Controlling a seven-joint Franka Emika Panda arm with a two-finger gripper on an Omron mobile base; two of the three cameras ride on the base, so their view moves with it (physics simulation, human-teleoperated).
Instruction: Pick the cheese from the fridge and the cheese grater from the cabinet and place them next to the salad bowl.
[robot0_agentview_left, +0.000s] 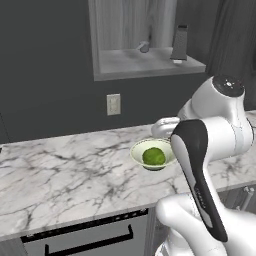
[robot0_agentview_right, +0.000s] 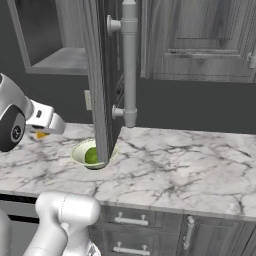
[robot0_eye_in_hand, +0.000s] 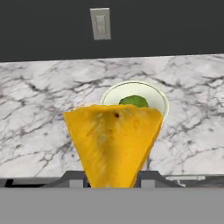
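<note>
You face a dark grey wall (robot0_agentview_left: 50, 75) with a pale outlet (robot0_agentview_left: 113, 104) set in it just above the counter; the counter (robot0_agentview_left: 60, 170) is white marble with grey veins, running the width of both base views; below its front edge on the left sits a dark oven front (robot0_agentview_left: 90, 240) with a black handle; on the right you see grey wood-grain drawers (robot0_agentview_right: 135, 222) with silver handles, and grey upper doors (robot0_agentview_right: 200, 40) above, one of them standing wide open.
</note>
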